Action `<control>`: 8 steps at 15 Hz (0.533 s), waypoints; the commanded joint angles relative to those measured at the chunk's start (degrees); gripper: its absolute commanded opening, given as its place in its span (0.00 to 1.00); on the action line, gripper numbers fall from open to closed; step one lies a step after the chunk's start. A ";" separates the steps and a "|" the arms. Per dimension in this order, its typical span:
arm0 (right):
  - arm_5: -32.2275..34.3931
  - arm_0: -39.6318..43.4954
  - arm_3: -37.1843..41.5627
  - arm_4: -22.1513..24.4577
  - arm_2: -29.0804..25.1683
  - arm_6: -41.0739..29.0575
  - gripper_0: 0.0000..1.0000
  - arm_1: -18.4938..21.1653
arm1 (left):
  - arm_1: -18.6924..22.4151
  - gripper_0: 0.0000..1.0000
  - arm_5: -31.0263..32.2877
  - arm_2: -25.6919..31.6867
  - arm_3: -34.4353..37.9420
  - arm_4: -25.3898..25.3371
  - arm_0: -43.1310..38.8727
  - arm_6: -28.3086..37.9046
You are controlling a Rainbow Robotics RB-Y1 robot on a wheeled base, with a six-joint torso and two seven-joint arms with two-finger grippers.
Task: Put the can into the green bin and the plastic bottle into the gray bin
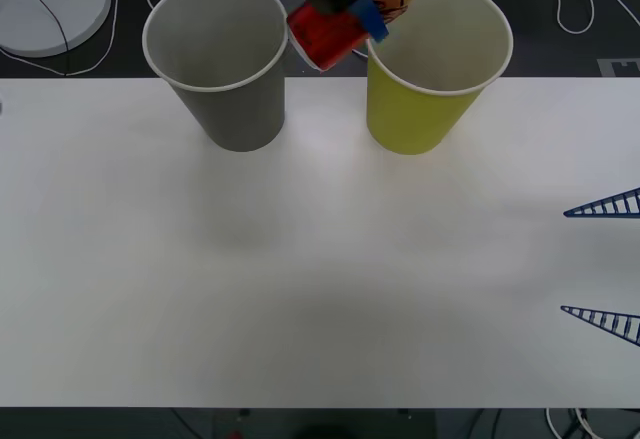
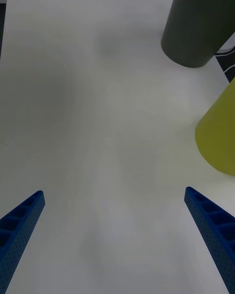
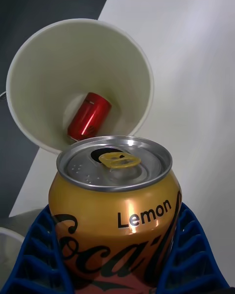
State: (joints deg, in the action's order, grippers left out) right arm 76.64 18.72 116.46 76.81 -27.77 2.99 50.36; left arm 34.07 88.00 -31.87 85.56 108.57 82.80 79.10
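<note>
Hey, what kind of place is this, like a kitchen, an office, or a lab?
Most likely a robotics lab or test bench set up for sorting practice. A plain white table holds a gray bin and a green bin, loose cables lie on the dark floor behind, and the left claw holds a can above the green bin.

The right hand (image 2: 115,240) hangs over the white tabletop (image 2: 98,127), its blue fingers (image 2: 22,220) spread wide apart — beyond them stand the gray bin (image 2: 198,24) and the green bin (image 2: 220,132), near each other.
</note>
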 commanded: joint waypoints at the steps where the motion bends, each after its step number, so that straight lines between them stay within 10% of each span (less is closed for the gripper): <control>1: 0.00 0.00 0.00 0.00 0.00 0.00 1.00 0.00 | -4.09 0.01 -3.10 -0.56 -7.34 1.65 2.89 0.09; 8: 0.00 0.00 0.00 0.00 0.00 0.00 1.00 0.00 | -14.11 0.00 -12.68 -0.56 -24.92 6.48 9.22 0.09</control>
State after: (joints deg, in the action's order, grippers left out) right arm 76.64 18.72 116.46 76.81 -27.77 2.99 50.36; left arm 20.88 76.56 -32.43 62.49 114.77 91.40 79.21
